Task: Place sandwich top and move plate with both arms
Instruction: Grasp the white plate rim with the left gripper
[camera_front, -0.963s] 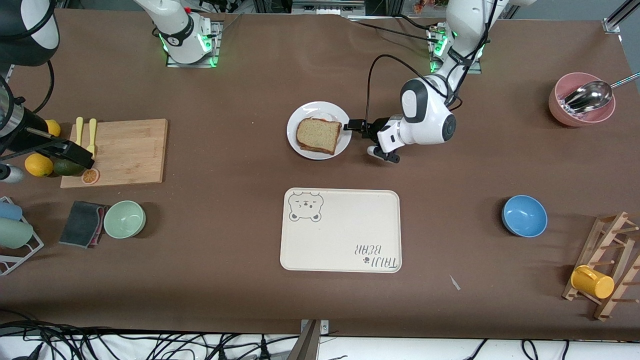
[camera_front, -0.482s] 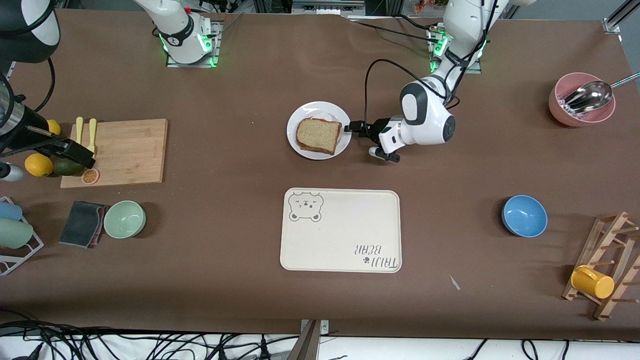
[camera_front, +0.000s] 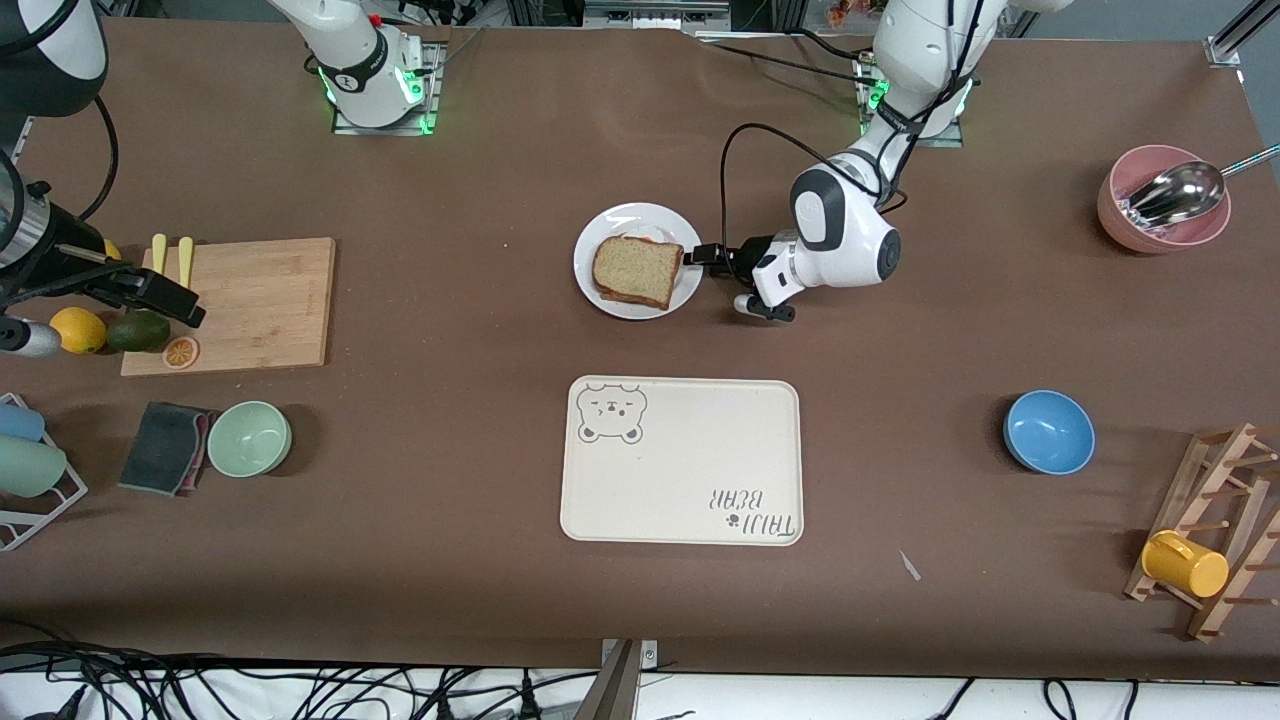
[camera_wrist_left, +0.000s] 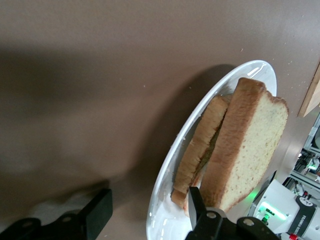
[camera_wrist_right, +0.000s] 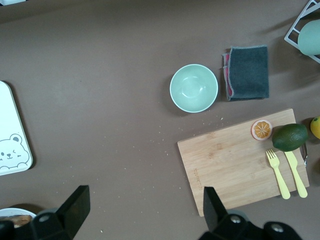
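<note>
- Front view: the plate (camera_front: 605, 224) sits mid-table, farther from the camera than the bear-print tray (camera_front: 682, 460). The sandwich top (camera_front: 637, 269) lies on the stack on it. The left gripper (camera_front: 706, 255) meets the plate's rim.
- Left wrist view: the jaws straddle the plate (camera_wrist_left: 165, 185) rim, not yet clamped, one finger (camera_wrist_left: 196, 201) by the bread.
- Right wrist view: the right gripper (camera_wrist_right: 141, 206) hangs over bare table beside the cutting board (camera_wrist_right: 239, 161), jaws wide and empty.
</note>
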